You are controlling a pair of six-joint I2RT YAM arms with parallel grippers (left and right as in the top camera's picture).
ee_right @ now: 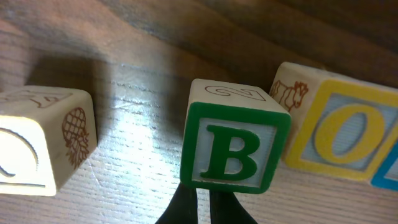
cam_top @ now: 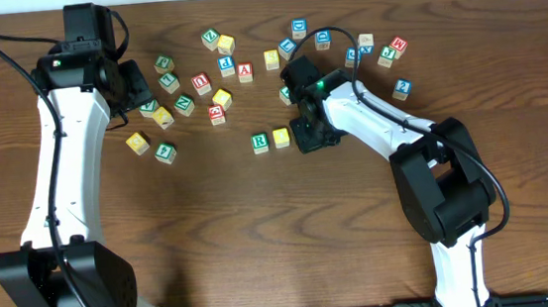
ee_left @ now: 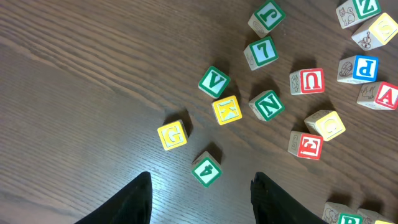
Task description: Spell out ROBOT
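In the right wrist view a green-framed B cube (ee_right: 235, 144) stands on the table, right against the tips of my right gripper (ee_right: 202, 198). The fingers are pressed together with nothing between them. A yellow-framed O cube (ee_right: 339, 134) sits close on the B cube's right, and a pale cube with a pineapple drawing (ee_right: 43, 140) lies apart on its left. Overhead, the green R cube (cam_top: 260, 142) and a yellow-topped cube (cam_top: 281, 138) sit side by side, just left of the right gripper (cam_top: 306, 136), which hides the B cube. My left gripper (ee_left: 202, 202) hangs open above the table near a green 4 cube (ee_left: 206, 168).
Loose cubes lie ahead of the left gripper: yellow G (ee_left: 172, 135), green V (ee_left: 214, 81), yellow K (ee_left: 226, 110), green N (ee_left: 268, 105), red U (ee_left: 308, 81) and red A (ee_left: 379, 95). Several more cubes are scattered along the back right (cam_top: 387, 56).
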